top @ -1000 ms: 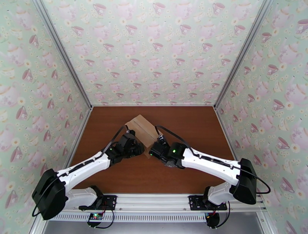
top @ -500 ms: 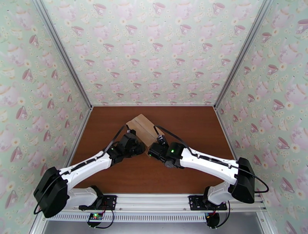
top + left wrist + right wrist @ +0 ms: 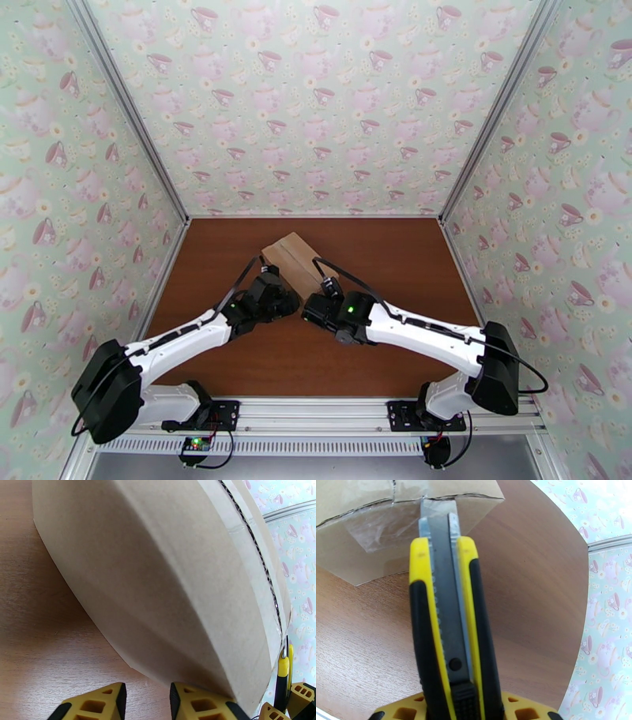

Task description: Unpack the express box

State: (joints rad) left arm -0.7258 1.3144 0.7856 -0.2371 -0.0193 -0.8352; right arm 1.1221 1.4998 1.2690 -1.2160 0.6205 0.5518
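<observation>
Presently the right fingers (image 3: 310,304) clench a yellow-black utility knife (image 3: 450,618), its blade tip at the taped seam (image 3: 383,523) of the express box (image 3: 294,256). The left fingers (image 3: 287,300), slightly parted and grasping nothing, sit just beside its side wall. It lies around the middle of the tabletop (image 3: 395,260), at 12 o'clock from both.

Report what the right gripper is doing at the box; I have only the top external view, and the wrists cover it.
Observer: The right gripper is shut on a yellow-and-black utility knife, blade out.
Operator: Give me the blade tip.
Observer: It sits on the clear tape at the top edge of the cardboard box.
Operator: Now the left gripper.
Observer: The left gripper is open, with bare table between the jaws; one finger sits at the box's lower corner.
</observation>
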